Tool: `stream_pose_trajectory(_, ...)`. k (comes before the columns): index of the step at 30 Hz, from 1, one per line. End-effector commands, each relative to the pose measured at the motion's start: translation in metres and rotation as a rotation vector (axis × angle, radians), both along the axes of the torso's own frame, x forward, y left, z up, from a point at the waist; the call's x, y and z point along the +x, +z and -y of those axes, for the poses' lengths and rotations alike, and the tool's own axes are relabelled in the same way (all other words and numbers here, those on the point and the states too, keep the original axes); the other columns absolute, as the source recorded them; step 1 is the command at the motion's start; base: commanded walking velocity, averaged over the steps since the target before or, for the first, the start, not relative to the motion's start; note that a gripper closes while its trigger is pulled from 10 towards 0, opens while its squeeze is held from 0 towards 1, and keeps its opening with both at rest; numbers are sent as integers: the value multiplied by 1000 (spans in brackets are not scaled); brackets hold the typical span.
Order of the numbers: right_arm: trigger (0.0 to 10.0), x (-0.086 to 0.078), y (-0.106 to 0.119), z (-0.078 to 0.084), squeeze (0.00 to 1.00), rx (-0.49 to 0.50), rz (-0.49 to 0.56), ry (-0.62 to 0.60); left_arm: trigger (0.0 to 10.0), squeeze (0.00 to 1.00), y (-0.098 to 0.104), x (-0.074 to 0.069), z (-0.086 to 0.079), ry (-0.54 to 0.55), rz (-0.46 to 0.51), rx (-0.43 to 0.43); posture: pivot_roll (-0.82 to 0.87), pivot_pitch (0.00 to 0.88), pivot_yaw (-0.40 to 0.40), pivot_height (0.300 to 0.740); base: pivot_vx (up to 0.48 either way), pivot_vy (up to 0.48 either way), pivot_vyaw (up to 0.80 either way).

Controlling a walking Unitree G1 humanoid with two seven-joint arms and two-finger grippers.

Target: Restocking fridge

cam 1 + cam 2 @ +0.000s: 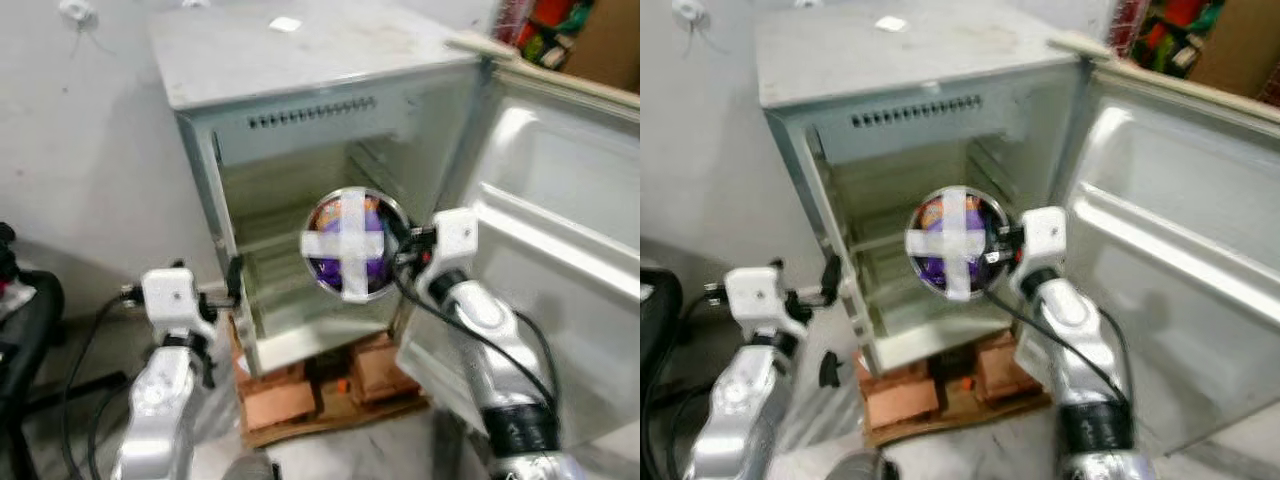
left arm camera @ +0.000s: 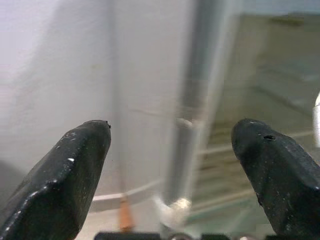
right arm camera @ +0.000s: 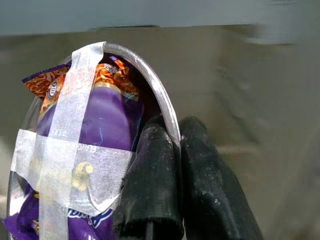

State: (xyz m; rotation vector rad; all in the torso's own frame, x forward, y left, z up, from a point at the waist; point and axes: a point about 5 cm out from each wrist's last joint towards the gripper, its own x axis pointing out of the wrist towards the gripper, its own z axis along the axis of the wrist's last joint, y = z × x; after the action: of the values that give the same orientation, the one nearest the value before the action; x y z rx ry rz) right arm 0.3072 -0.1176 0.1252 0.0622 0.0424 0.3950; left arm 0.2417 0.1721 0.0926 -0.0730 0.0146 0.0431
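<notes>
Held in front of the open small white fridge: a round metal bowl packed with a purple and orange snack packet and crossed with 2 strips of white tape. Clamped on the bowl's rim, the right gripper, fingers pinched together. Beside the fridge's left front edge, the left gripper, fingers spread apart and holding nothing. Under the fridge, reddish bricks; to the right, the open white door.
</notes>
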Motion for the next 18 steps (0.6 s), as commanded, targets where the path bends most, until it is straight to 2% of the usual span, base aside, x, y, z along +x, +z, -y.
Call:
stream_pose_trajectory(1,10000,1,6,10,0,-9,28,-20,10000,0,5,0,6,0,20,-1,86,46,-20,740,0,0,0)
stream_pose_trajectory(11,10000,3,3,13,0,-25,14,-7,10000,0,-5,-21,12,26,-68,-57,100,57,-22,740,0,0,0)
stream_pose_trajectory(15,10000,15,0,8,0,-16,-21,19,10000,0,-11,-35,4,43,-139,-46,138,78,-29,740,0,0,0)
stream_pose_trajectory(18,10000,23,-1,2,0,-15,-27,30,10000,0,-12,-39,4,35,-154,-48,155,85,-30,740,0,0,0)
